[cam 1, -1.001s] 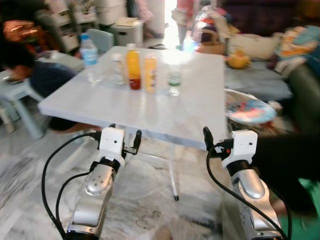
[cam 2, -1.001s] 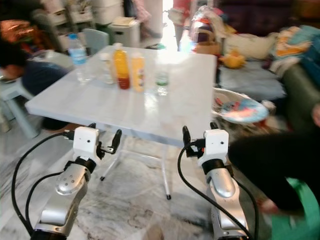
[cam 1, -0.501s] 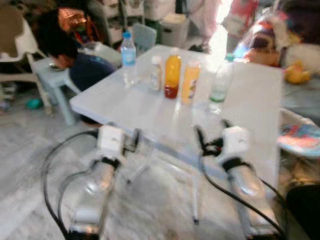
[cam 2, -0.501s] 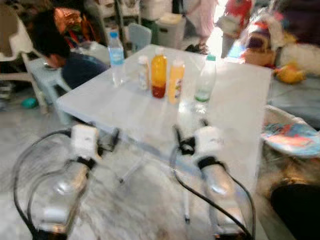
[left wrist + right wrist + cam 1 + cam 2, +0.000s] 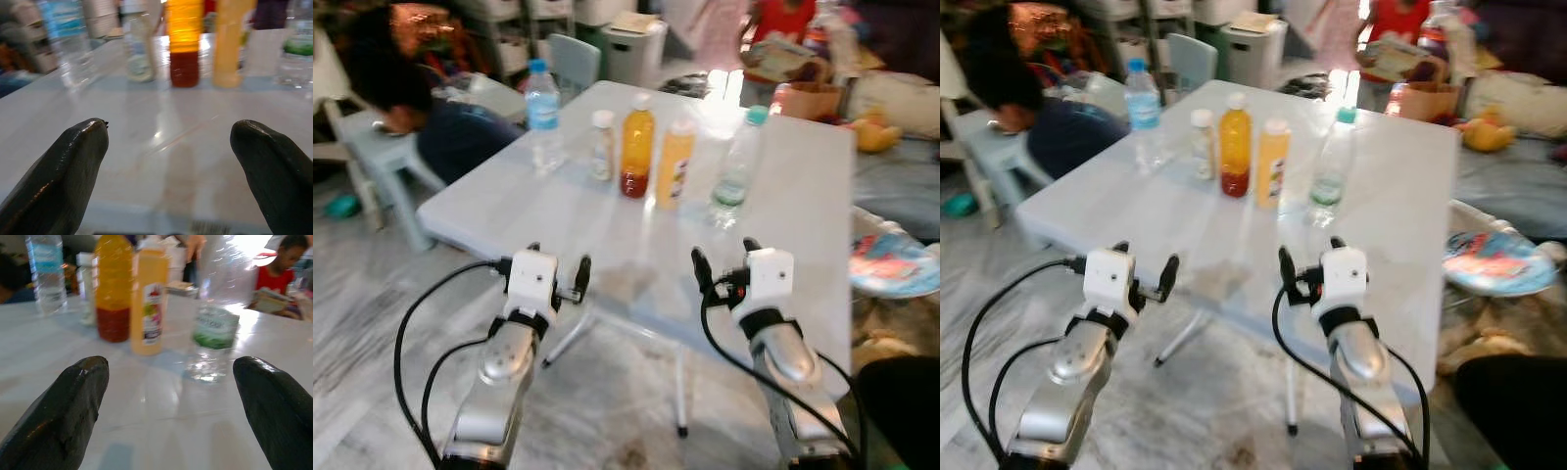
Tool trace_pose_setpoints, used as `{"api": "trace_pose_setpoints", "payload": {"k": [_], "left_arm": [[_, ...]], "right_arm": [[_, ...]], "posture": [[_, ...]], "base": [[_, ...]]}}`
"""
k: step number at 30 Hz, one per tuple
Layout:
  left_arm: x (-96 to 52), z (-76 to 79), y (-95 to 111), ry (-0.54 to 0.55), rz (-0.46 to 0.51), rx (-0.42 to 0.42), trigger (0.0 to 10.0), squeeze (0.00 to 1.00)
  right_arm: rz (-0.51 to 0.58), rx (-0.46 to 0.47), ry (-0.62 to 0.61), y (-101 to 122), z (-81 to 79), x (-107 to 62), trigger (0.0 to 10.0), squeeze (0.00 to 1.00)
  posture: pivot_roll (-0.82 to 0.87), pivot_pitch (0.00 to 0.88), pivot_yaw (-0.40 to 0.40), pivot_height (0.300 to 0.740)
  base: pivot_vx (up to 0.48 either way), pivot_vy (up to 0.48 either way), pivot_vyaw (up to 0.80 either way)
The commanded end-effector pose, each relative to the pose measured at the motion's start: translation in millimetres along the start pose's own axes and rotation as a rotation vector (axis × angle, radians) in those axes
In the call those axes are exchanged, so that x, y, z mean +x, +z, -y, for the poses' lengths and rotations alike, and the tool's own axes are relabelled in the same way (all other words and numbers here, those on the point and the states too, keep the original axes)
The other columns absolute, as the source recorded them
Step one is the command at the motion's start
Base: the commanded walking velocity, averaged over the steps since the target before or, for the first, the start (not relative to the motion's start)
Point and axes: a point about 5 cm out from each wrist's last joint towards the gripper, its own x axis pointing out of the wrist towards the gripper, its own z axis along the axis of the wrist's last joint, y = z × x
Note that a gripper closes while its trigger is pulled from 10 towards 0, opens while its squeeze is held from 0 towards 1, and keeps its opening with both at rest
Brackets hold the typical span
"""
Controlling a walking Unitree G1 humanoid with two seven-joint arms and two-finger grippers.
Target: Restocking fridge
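A row of bottles stands on the white table (image 5: 803, 206): a clear water bottle with a blue cap (image 5: 543, 116), a small white bottle (image 5: 601, 147), an orange juice bottle with a red base (image 5: 637, 147), a yellow juice bottle (image 5: 674, 164) and a clear bottle with a green cap (image 5: 736, 168). My left gripper (image 5: 558, 262) is open at the table's near edge, and my right gripper (image 5: 724, 257) is open just above that edge. Both hold nothing. In the left wrist view the juice bottles (image 5: 185, 44) stand straight ahead. The green-label bottle (image 5: 215, 318) faces my right fingers (image 5: 73, 401).
A person (image 5: 406, 103) leans over a pale blue stool (image 5: 367, 147) at the left. Another person in red (image 5: 781, 20) sits beyond the table by a basket (image 5: 803, 98). A colourful tray (image 5: 896, 266) lies at the right. Metal table legs (image 5: 680, 392) stand below the edge.
The camera has turned and come nearer; the bottles look larger and more central. Both grippers, earlier short of the table's front edge, now reach it. They stay open.
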Motion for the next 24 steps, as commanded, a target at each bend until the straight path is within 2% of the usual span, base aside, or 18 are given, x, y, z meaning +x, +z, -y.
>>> {"api": "trace_pose_setpoints", "payload": {"k": [1,7,11,13,16,19,24], "left_arm": [[2.0,4.7,7,-0.014,0.029,-0.007,10.0,0.00],[0.6,-0.3,9,0.003,0.040,-0.001,10.0,0.00],[-6.1,-14.1,10,0.072,0.045,0.018,10.0,0.00],[-10.2,-23.6,9,0.104,0.042,0.022,10.0,0.00],[-10.9,-28.1,11,0.120,0.049,0.028,10.0,0.00],[-8.4,-28.4,18,0.106,0.087,0.013,10.0,0.00],[-9.1,-27.9,18,0.109,0.089,0.018,10.0,0.00]], "right_arm": [[0.006,-0.019,-0.010,3,6.4,0.4,10.0,0.00],[0.061,-0.039,-0.033,15,9.9,1.3,10.0,0.00],[0.105,-0.046,-0.081,28,17.6,-4.7,10.0,0.00],[0.096,-0.054,-0.102,27,22.1,-10.9,10.0,0.00],[0.086,-0.062,-0.105,25,24.6,-14.1,10.0,0.00],[0.106,-0.037,-0.073,31,18.9,-10.7,10.0,0.00],[0.125,-0.036,-0.043,38,11.2,-5.9,10.0,0.00]], "posture": [[0.00,0.011,-0.019,0.740],[0.00,0.011,-0.014,0.740],[0.00,0.016,-0.011,0.740],[0.00,0.022,-0.007,0.740],[0.00,0.027,-0.008,0.740],[0.00,0.027,-0.010,0.740],[0.00,0.022,-0.011,0.740]], "base": [[0.412,0.000,-0.80],[0.461,0.000,0.00],[0.378,0.000,0.00],[0.285,0.000,0.00],[0.292,0.000,0.00],[0.081,0.000,0.00],[0.000,0.000,0.00]]}}
